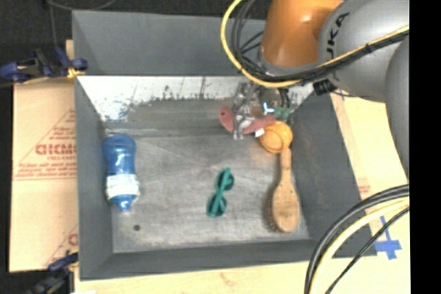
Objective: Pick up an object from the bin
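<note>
**A:** Where is the hand (242, 122) found?

**B:** Low in the bin (93, 169), near the back wall and right of centre, under the arm's orange cover (296, 24).

**A:** Released or clenched?

**B:** It cannot be told; the tip is hidden among its own parts.

**A:** What is noted beneath it?

**B:** A pink flat thing (229, 119) is seen right at the hand, partly covered by it. A grasp cannot be confirmed.

**A:** Neighbours?

**B:** An orange ball (275, 138) is seen just beside the hand on the right, at the handle end of a wooden utensil (284, 202) that is laid towards the front wall. Green glasses (220, 193) are noted mid-floor, well apart. A blue bottle (120, 170) is laid along the left wall.
</note>
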